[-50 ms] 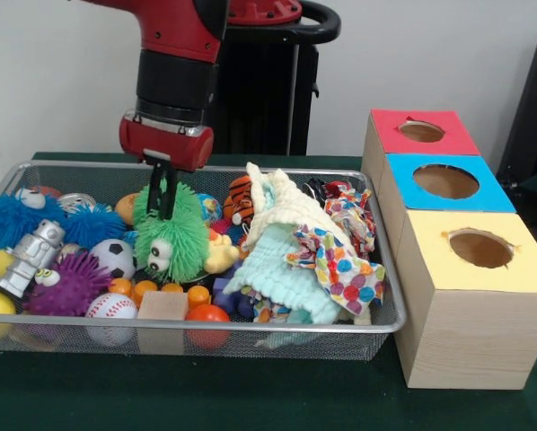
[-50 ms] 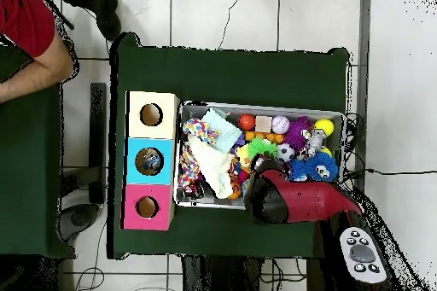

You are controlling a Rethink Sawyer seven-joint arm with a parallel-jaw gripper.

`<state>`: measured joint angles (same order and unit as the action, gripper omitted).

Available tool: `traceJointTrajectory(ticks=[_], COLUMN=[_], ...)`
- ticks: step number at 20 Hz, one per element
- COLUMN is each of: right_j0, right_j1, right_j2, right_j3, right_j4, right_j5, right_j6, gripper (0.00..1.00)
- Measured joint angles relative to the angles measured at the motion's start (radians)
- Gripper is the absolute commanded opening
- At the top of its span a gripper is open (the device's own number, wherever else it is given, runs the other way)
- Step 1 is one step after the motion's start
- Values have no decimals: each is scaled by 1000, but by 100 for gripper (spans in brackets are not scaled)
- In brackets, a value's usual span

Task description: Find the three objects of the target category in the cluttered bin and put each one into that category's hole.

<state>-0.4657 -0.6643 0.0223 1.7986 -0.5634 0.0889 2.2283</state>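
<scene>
A: The gripper (image 1: 163, 199) is hanging low over the wire bin (image 1: 197, 325), its dark fingers (image 1: 164, 190) sinking into the green furry toy (image 1: 171, 235). Are they clamping it?

B: It is looking that way. The fingers are standing close together with green fuzz bulging on both sides, so they are judged to be pinching a tuft near the toy's top. The toy itself is sitting in the middle of the bin, its googly eyes facing forward, touching the soccer ball (image 1: 116, 257) on one side and the yellow duck (image 1: 219, 252) on the other.

A: And around that?

B: Blue (image 1: 17, 218) and purple fuzzy balls (image 1: 66, 283) are lying toward one end, and a heap of cloths (image 1: 309, 256) is filling the other. Just beside the bin the box is offering three holes: red (image 1: 421, 131), blue (image 1: 445, 181), yellow (image 1: 480, 248).

A: So which step is in hand?

B: Probably the grasp of a fuzzy toy. The overhead view is showing something already lying in the blue hole. Next the arm is needing a straight lift clear of the rim, then a carry across to the matching hole; which colour cannot be told.
</scene>
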Motion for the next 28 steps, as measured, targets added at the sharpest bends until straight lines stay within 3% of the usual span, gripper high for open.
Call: traceJointTrajectory(ticks=[13, 28], right_j0=[-21, -48], right_j1=[-92, -88], right_j2=[51, 118], right_j3=[80, 103], right_j4=[44, 43], right_j5=[23, 3], right_j6=[0, 0], gripper=[0, 0])
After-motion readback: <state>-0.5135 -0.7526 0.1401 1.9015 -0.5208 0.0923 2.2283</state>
